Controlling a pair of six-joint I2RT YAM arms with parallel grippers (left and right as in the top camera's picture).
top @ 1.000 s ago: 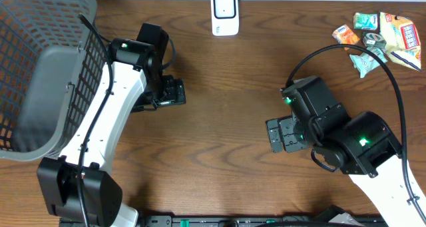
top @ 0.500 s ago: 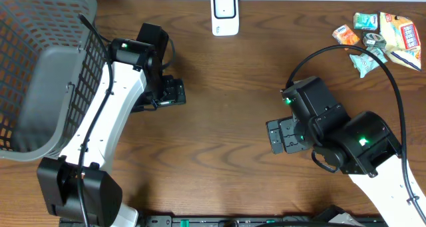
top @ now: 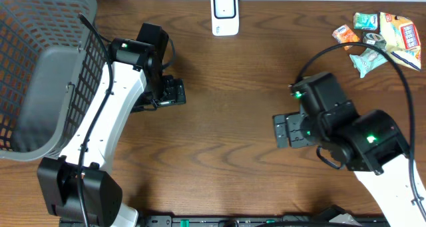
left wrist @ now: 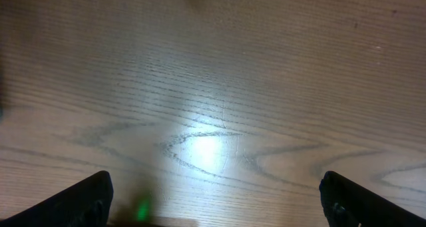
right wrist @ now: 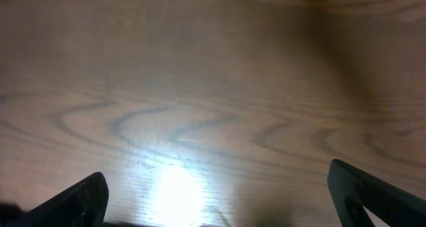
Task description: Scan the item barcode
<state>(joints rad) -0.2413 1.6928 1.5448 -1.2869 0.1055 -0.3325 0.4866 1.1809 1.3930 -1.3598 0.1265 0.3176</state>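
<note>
A white scanner [top: 225, 12] stands at the back edge of the wooden table [top: 226, 180], and everything else is placed from it. Well to its right, along the same back edge, lies a small heap of snack packets [top: 376, 37]. A blue-and-orange one [top: 345, 34] is nearest the scanner, with a green one [top: 365, 20] just behind it. A larger yellow bag [top: 401, 35] lies at the far end and a pale teal packet [top: 365, 62] on the near side. They touch or overlap, and none is held. At this size no barcode can be made out on any of them, so which face is up is unclear. The black cable [top: 331, 48] of the right arm arcs through the space to the scanner's right and crosses the heap's near edge. The right gripper [top: 285, 130] hangs over bare wood to the near right of the scanner, well apart from both it and the packets. In its wrist view the two fingertips [right wrist: 80, 200] sit at the bottom corners, spread wide with only lit wood grain between them, so it is open and empty. The left gripper [top: 174, 92] is to the near left of the scanner, nearer to it than the right one, also over bare wood. Its fingertips [left wrist: 83, 200] likewise stand wide apart with nothing between. Far to the scanner's left a grey mesh basket [top: 46, 27] fills the table's corner, beside the left arm.
</note>
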